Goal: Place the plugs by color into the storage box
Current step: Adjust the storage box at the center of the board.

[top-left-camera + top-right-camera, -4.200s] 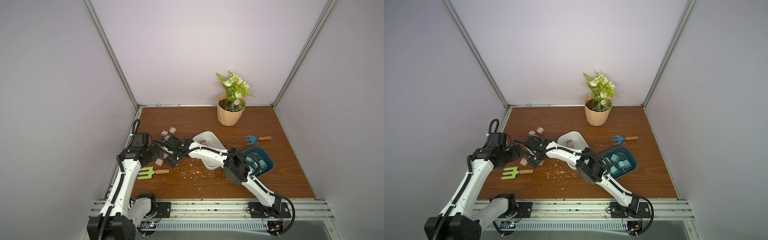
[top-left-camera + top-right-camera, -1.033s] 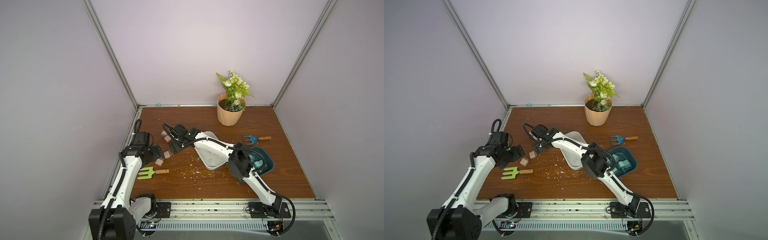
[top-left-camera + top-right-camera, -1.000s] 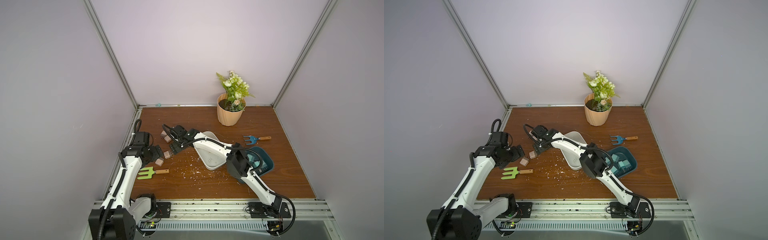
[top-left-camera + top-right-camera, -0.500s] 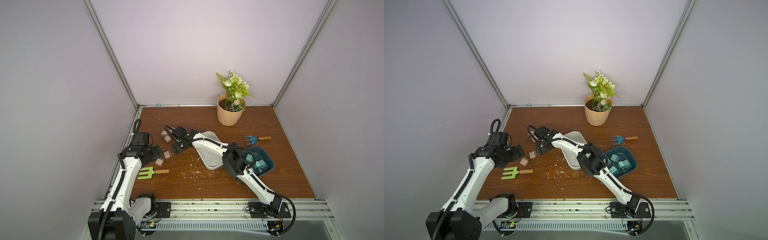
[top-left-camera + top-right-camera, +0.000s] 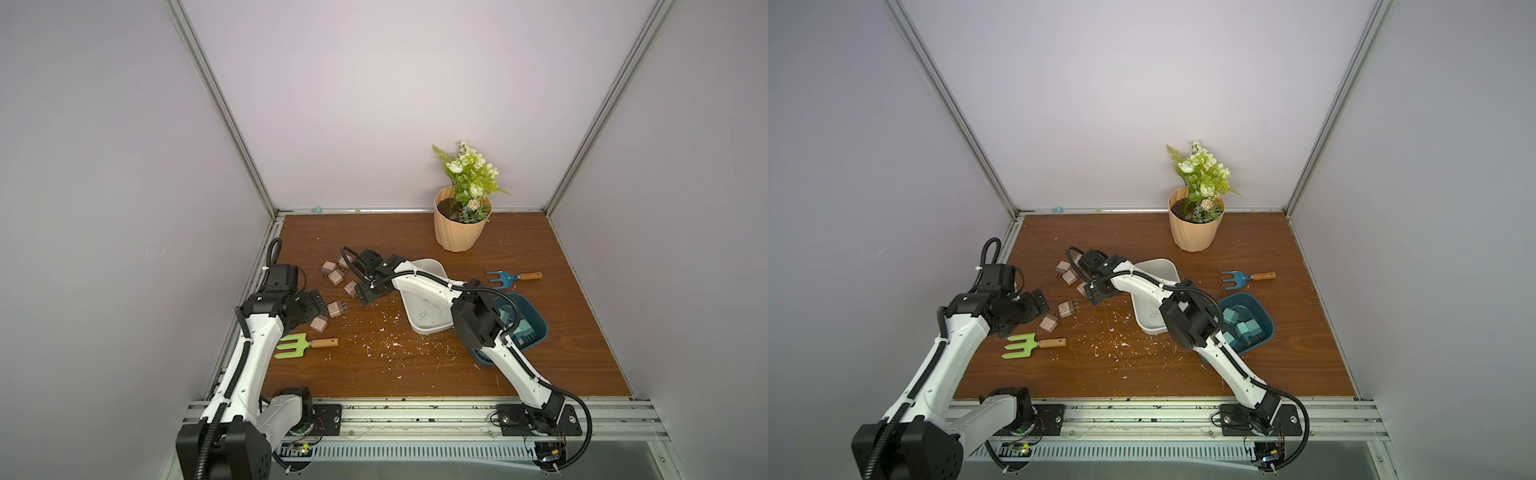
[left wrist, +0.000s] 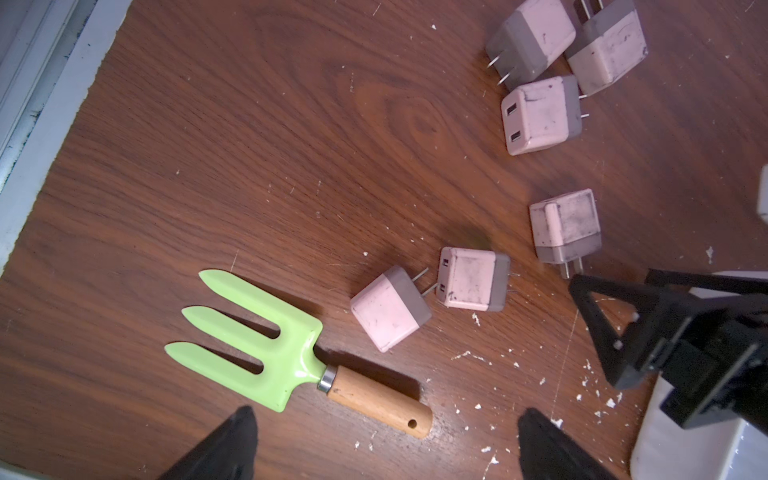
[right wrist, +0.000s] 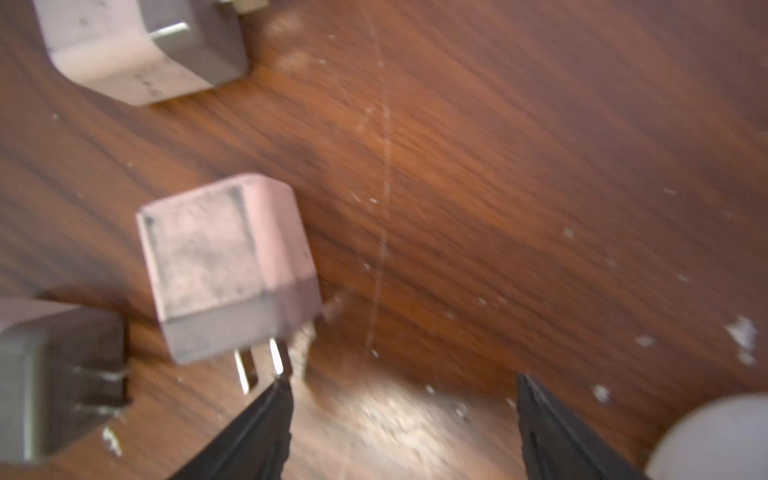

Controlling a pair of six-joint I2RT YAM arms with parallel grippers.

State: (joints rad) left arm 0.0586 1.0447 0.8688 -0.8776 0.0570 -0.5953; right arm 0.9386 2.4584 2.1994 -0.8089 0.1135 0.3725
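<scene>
My right hand is spread and empty, one fingertip at the prongs of the tan plug, centre-left of frame. Closing here risks flicking it aside.

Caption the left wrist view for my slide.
Open left gripper looks down on a green fork and six tan plugs on the wooden table.

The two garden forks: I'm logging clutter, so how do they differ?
The green fork has a light-green head; the blue fork has a blue one. The green fork lies on the left by loose plugs; the blue fork lies behind the teal tub. Both lie flat, untouched, with wooden handles pointing the same way.
</scene>
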